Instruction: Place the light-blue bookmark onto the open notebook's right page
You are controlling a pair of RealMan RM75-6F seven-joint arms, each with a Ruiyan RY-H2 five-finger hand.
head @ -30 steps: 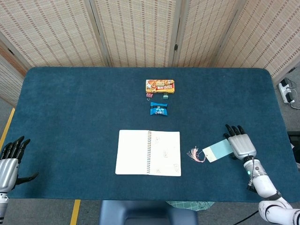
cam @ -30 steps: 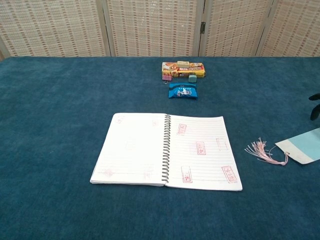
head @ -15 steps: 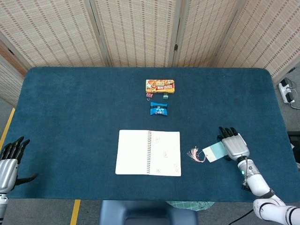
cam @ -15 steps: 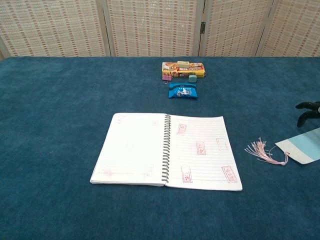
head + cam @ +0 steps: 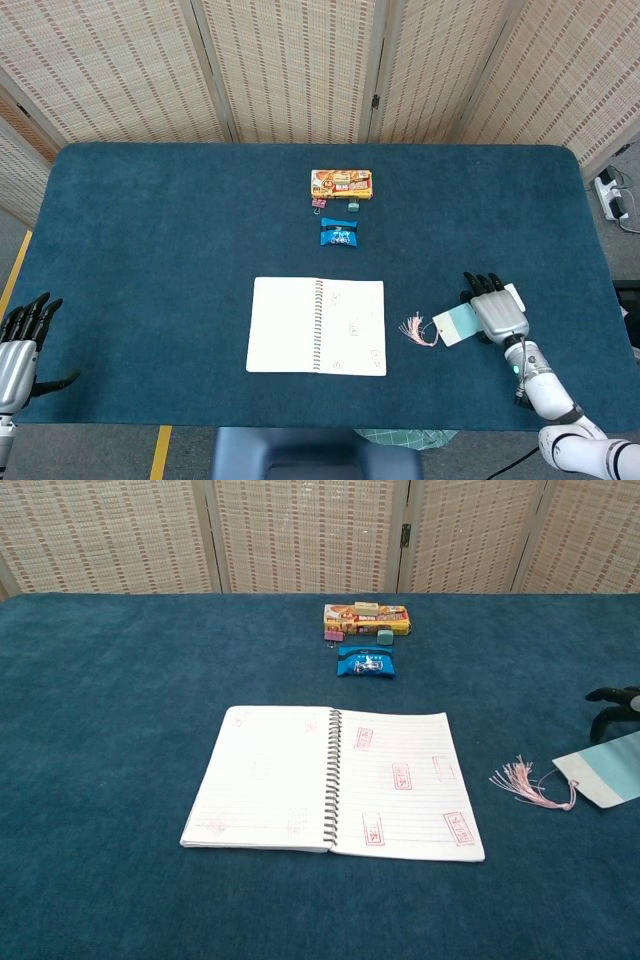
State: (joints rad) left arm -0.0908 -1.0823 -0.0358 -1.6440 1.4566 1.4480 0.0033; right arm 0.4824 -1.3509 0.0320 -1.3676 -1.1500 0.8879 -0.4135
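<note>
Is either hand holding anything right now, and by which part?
Nothing is clearly held. The right hand lies over the bookmark's outer end; a grip cannot be told. The left hand is empty.

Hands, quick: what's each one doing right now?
Left hand: open, holding nothing, at the table's near left edge.
Right hand: lies over the light-blue bookmark; whether it grips it cannot be told.

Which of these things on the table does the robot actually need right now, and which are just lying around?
Needed for the job:
- light-blue paper bookmark with pink tassel
- open white spiral notebook
- right robot hand, over the bookmark

Just lying about:
- orange printed box
- small blue packet
- small clips
- left robot hand, idle
</note>
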